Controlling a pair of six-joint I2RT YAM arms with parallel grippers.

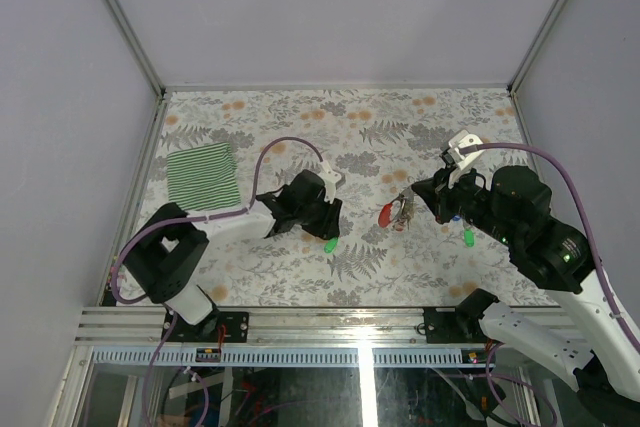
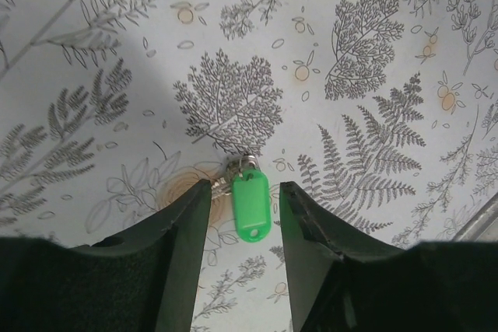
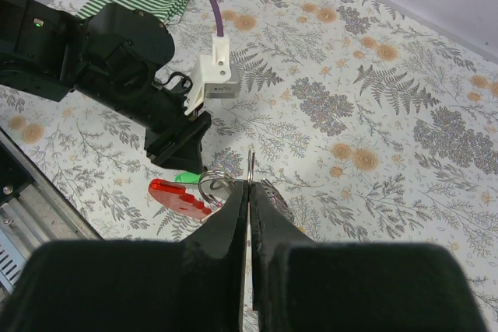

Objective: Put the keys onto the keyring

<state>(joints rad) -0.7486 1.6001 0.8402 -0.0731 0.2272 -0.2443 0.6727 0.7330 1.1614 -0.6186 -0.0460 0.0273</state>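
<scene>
A green-headed key (image 2: 250, 204) lies flat on the patterned table between the spread fingers of my left gripper (image 2: 244, 192), touching neither finger; its small metal ring points away from me. From above, that key (image 1: 331, 244) sits just below the left gripper (image 1: 322, 225). My right gripper (image 3: 249, 186) is shut on the thin metal part of the keyring (image 3: 250, 162), whose red tag (image 3: 179, 196) and wire ring hang to the left. In the top view the keyring (image 1: 388, 213) is held above mid-table by the right gripper (image 1: 412, 199). Another green key (image 1: 467, 238) lies beside the right arm.
A green striped cloth (image 1: 203, 176) lies at the table's back left. The left gripper's black body and white mount (image 3: 175, 126) sit close to the left of the held keyring. A metal rail (image 1: 330, 317) runs along the table's near edge.
</scene>
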